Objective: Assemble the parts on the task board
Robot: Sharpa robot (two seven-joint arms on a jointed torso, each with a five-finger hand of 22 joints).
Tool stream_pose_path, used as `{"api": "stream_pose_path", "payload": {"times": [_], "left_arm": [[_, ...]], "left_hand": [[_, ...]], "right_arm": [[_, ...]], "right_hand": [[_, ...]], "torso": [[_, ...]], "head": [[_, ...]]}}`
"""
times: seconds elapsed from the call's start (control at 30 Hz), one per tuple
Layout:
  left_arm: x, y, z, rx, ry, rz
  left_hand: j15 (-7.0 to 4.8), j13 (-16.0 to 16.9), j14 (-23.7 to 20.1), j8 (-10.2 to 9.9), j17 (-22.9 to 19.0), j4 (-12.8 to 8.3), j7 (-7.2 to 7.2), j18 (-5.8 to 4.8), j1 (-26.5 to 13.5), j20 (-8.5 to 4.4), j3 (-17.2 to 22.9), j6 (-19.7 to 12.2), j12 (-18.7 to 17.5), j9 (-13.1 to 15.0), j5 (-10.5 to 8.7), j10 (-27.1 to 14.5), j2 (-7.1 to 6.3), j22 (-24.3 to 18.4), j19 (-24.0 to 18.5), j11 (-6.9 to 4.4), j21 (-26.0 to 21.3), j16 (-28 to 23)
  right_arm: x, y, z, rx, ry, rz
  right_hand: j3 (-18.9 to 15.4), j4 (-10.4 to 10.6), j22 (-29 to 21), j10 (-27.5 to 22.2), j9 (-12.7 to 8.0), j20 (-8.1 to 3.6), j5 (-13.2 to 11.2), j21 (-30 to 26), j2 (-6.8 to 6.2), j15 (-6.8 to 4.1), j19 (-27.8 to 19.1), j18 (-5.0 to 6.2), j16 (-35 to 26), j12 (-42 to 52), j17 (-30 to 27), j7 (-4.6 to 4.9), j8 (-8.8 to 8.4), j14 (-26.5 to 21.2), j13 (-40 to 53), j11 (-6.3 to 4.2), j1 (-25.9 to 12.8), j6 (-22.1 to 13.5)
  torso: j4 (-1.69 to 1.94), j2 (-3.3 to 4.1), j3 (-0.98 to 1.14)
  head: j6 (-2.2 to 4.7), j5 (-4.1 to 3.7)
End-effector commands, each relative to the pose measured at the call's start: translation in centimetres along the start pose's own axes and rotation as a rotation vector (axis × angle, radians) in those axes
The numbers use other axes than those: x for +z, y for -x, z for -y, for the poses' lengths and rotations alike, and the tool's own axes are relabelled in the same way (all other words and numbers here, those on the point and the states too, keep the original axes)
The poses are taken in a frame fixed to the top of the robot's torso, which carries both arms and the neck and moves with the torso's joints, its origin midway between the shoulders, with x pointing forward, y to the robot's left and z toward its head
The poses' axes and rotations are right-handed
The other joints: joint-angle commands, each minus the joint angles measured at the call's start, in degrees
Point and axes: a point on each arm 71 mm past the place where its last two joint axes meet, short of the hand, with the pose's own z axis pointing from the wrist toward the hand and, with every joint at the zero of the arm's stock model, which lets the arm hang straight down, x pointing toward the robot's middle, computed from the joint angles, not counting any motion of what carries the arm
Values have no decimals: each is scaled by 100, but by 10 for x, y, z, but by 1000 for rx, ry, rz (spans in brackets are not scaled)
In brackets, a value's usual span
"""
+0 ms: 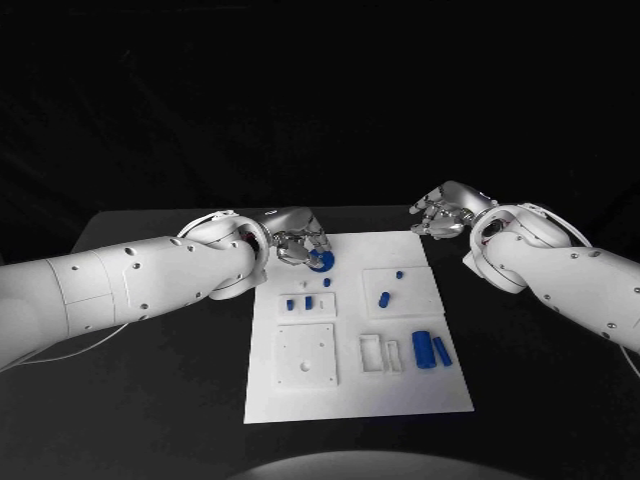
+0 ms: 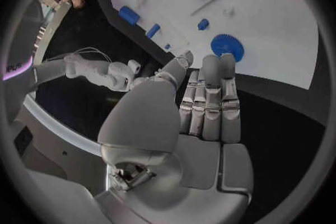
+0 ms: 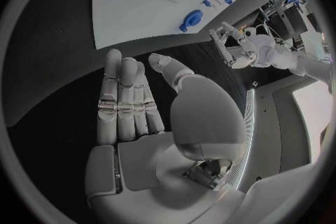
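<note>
Hovering over the far left corner of the task board (image 1: 352, 400), left robot hand (image 1: 300, 243) sits just above a blue gear (image 1: 322, 262) lying on the board; fingers straight and side by side in the left wrist view, tips near the gear (image 2: 227, 46), nothing grasped, released. Right robot hand (image 1: 446, 212) hangs over the black bench (image 1: 147, 400) beyond the board's far right corner, fingers extended and side by side in the right wrist view, holding nothing, released. On the board: small blue pegs (image 1: 301, 301) in the left-middle area, a short blue piece (image 1: 385, 297) and a tiny one (image 1: 401, 271) in the right recessed panel, two longer blue bars (image 1: 423, 347) near the right edge. White square plate with holes (image 1: 306, 355) near front left.
</note>
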Motion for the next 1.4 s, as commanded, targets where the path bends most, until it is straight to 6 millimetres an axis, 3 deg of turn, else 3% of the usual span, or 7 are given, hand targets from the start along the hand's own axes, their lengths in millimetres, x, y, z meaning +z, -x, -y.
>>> {"api": "stream_pose_path", "payload": {"times": [0.03, 0.2, 0.33, 0.4, 0.47, 0.57, 1.4], "left_arm": [[4, -5, 8, 161, -87, -17], [9, -13, 10, 207, -93, -59], [13, -18, 11, 225, -93, -86], [14, -19, 11, 232, -94, -96], [14, -22, 11, 237, -93, -106], [14, -26, 11, 243, -92, -117], [19, -42, 7, 260, -65, -144]], "left_hand": [[-54, -7, 30, -21, 19, -35, -36, 63, 35, -22, 77, 79, -31, 8, 14, -34, -27, 139, 34, -25, 66, 97], [-57, -9, 34, -34, 15, -92, -13, 56, 5, -43, 156, 109, -40, 2, -2, -182, -56, 143, 31, -1, 225, 224], [-50, -10, 4, -34, -37, -53, -2, 49, 29, -25, 56, 52, -33, 2, -20, -367, -81, 126, -3, 19, 223, 202], [-61, -10, 4, -33, -71, -7, -6, 39, 62, -30, -15, 45, -32, 3, -64, -357, -73, 119, -5, 9, 210, 206], [-76, -11, 12, -32, -82, 16, -10, 28, 59, -41, -29, 47, -27, 3, -153, -245, -59, 113, 2, -15, 199, 217], [-70, -11, 40, -31, -86, 30, 7, 22, 49, -47, -21, 63, -33, 4, -254, -138, -46, 112, 32, -23, 195, 249], [-44, -12, 45, -33, -87, 18, 43, 75, -26, -36, 252, 57, -34, 2, -332, 32, -5, 135, 63, -33, 477, 672]], "right_arm": [[0, 4, -2, 99, 28, 57], [1, 6, -1, 185, 48, 84], [1, 5, -4, 252, 110, 65], [1, 5, -5, 268, 133, 66], [1, 6, -7, 290, 161, 81], [1, 8, -9, 316, 192, 109], [-1, 14, -13, 376, 238, 188]], "right_hand": [[97, -23, -253, 37, -7, 156, -109, -30, 18, 172, -628, -106, -496, -632, -496, 87, -11, -398, -740, 136, 84, -24], [608, -21, -1471, -21, -8, 563, -129, -88, 15, 543, -1780, -137, -1799, -1944, -1902, 186, -15, -869, -2322, 462, 10, -59], [998, -83, -3592, 45, -9, 1002, 74, -81, 91, 835, -2325, -57, -3211, -2813, -3640, 200, -10, -796, -2799, 611, -8, -109], [1014, -108, -4311, 83, -7, 1056, 81, -84, 99, 874, -2215, -6, -3463, -3003, -4110, 193, 0, -687, -2807, 607, 7, -103], [999, -123, -5227, 132, -8, 1076, 91, -62, 116, 894, -2023, 3, -3559, -3069, -4078, 224, -2, -626, -2788, 635, 8, -98], [987, -112, -5669, 149, -7, 1050, 165, -41, 108, 887, -1916, -4, -3540, -3065, -4099, 233, -2, -602, -2801, 645, 4, -90], [912, -113, -5794, 21, -10, 1138, 357, -58, 98, 945, -2032, 32, -3577, -3081, -4113, 256, -8, -697, -2804, 695, -36, -143]], "torso": [[5, 1, 0], [5, -4, 3], [7, -5, 3], [7, -3, 2], [4, -2, 2], [11, -1, 3], [10, -1, 1]], "head": [[2, 1], [-21, 8], [-21, 10], [-28, 19], [-37, 40], [-31, 29], [-36, -29]]}}
